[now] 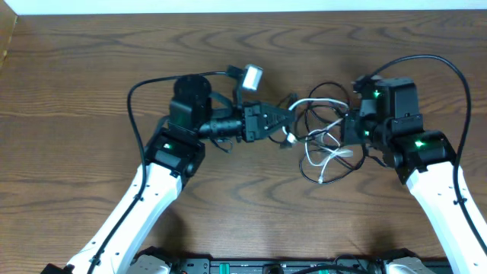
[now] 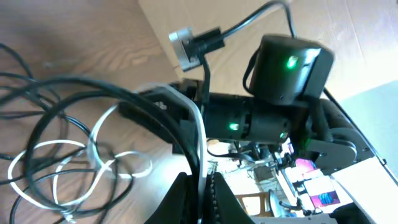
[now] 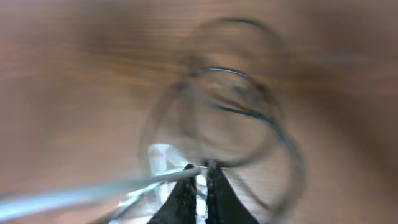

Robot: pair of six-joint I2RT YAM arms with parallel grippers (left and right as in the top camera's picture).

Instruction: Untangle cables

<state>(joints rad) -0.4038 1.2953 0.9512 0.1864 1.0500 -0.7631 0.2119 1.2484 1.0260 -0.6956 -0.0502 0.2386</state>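
Note:
A tangle of cables lies on the wooden table between my two grippers. The white cable (image 1: pixel 329 157) loops through the thin black cables (image 1: pixel 326 89). My left gripper (image 1: pixel 287 122) points right and is shut on the white cable (image 2: pixel 200 134), with a black cable (image 2: pixel 62 93) running right beside it at the jaws (image 2: pixel 200 194). My right gripper (image 1: pixel 346 131) points left at the tangle. In the blurred right wrist view its jaws (image 3: pixel 200 177) are closed, the white cable (image 3: pixel 118 186) meets their tips, and black loops (image 3: pixel 239 109) hang beyond.
The right arm's body (image 2: pixel 280 106) fills the far side of the left wrist view. A small white camera block (image 1: pixel 252 75) sits above the left gripper. Thicker black arm cords (image 1: pixel 449 72) arc beside each arm. The table's back edge (image 1: pixel 243 11) runs along the top.

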